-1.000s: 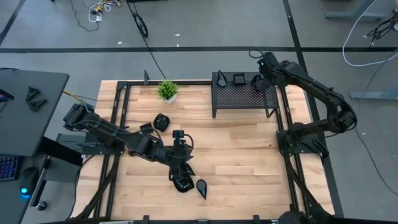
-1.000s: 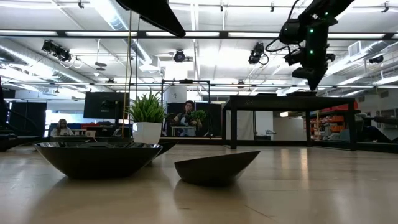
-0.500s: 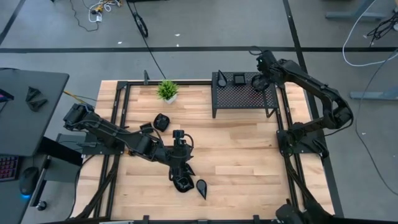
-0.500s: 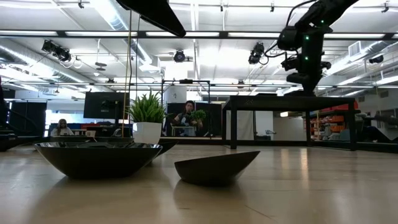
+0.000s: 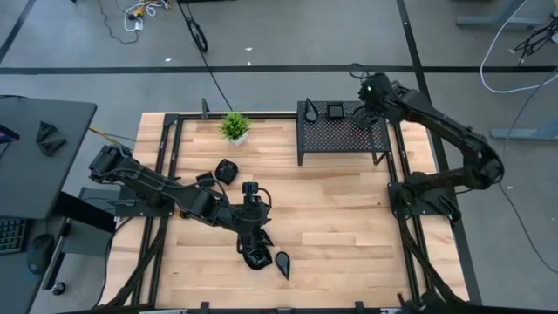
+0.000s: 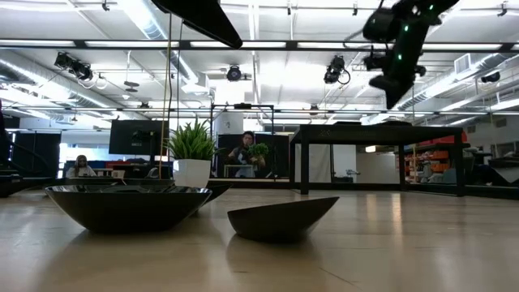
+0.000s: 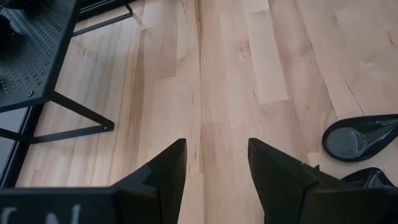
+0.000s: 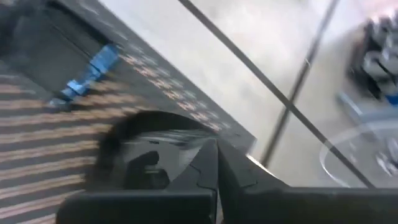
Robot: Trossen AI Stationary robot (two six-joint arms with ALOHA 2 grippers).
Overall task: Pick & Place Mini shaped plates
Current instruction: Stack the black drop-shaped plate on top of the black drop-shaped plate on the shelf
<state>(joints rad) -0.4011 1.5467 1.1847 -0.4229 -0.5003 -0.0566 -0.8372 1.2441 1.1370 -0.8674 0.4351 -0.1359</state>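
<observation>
The left gripper (image 5: 251, 228) is seen at about 7 o'clock of the table (image 5: 340, 218); its fingers (image 7: 168, 168) are parted with nothing between them, only bare wood being seen in the gap. A rounded plate (image 5: 255, 258) lies just beside it toward 6 o'clock, and a teardrop plate (image 5: 283, 262) is set just right of that; a further dark plate (image 5: 227, 169) rests at 10 o'clock, near the potted plant (image 5: 234, 127).

The perforated rack (image 5: 342, 135) stands at 12 o'clock and carries a teardrop plate (image 5: 310, 110), a square plate (image 5: 336, 112) and a rounded plate (image 5: 359, 113). The right gripper (image 5: 370, 94) is held above the rack's right end with its fingers fully closed; no plate is seen in its grasp.

If the left gripper is lowered off-centre, the rounded plate's glossy rim could be pushed away and knocked against the teardrop plate; a shallow grip could let the plate slip. Plates near the rack edge could be swept off by the right arm.
</observation>
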